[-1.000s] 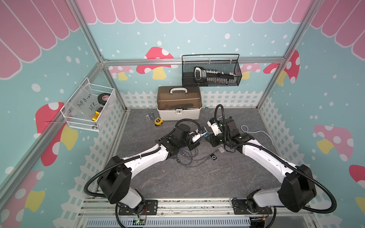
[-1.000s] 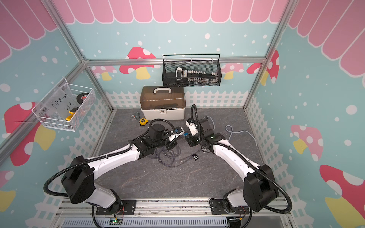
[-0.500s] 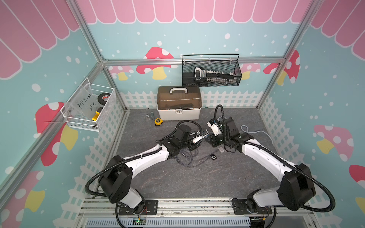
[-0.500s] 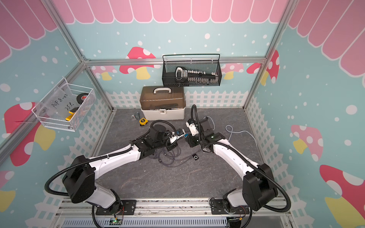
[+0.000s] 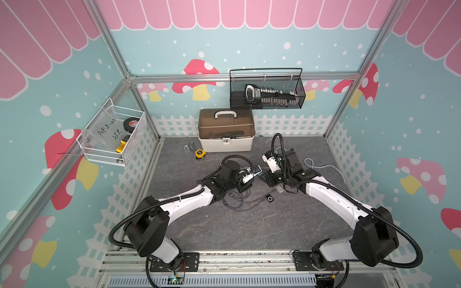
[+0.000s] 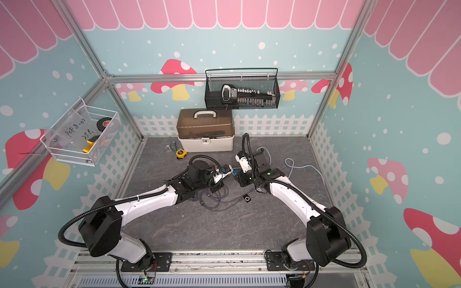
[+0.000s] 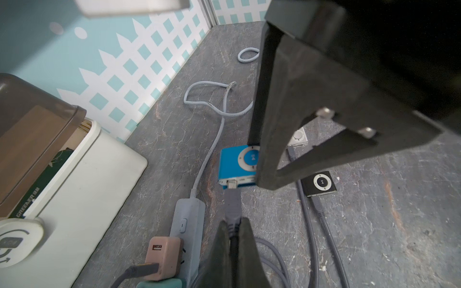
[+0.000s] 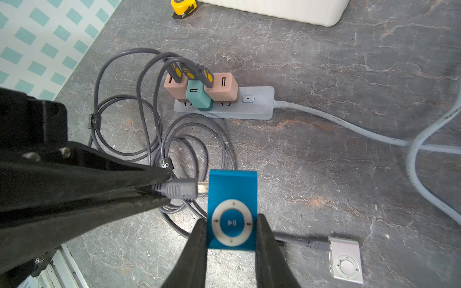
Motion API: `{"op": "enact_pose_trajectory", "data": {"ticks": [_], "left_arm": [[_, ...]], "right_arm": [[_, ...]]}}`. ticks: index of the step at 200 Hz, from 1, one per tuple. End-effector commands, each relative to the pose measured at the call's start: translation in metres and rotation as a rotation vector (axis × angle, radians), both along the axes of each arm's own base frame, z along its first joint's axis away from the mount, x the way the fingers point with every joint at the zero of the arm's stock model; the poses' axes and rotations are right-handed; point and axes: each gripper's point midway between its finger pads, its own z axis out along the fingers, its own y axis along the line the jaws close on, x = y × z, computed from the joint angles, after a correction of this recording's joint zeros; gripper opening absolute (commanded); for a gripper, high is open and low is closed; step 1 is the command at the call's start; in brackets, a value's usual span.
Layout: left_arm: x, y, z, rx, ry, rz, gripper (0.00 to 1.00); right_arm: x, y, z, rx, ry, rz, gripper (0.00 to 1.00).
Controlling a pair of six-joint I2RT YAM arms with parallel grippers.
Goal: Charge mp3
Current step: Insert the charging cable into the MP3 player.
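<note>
Nearing insertion: plug (image 8: 179, 190), pinched in the fully closed left pincer (image 7: 233, 224), is now brought against the blue mp3 player (image 8: 232, 184), held above the desk (image 8: 324, 174) by the narrowly parted right pincer (image 8: 230, 219); seating is judged pending.

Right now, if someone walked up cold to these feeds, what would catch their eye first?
The bright blue mp3 player, mid-floor between the two arms, pinched by the right jaws while the left jaws hold a grey cable plug with its metal tip right at the player's edge. Next, the power strip on the floor close by, carrying three coloured chargers amid loops of grey cable.
</note>
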Motion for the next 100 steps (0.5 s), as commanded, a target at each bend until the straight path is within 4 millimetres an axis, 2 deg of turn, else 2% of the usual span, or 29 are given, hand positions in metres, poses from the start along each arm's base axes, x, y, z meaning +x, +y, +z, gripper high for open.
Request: {"op": "enact_pose_trajectory", "data": {"ticks": [1,60,100], "left_arm": [[-0.009,-0.008,0.008,-0.071,-0.008,-0.053,0.0],[-0.007,-0.005,0.011,-0.094,-0.003,-0.048,0.0],[-0.005,-0.01,0.018,-0.081,0.017,-0.053,0.0]], "right_arm": [[-0.015,0.031,0.035,0.14,-0.043,0.134,0.07],[-0.025,0.028,0.036,0.127,-0.042,0.161,0.06],[-0.029,0.025,0.034,0.083,-0.047,0.175,0.06]]}}
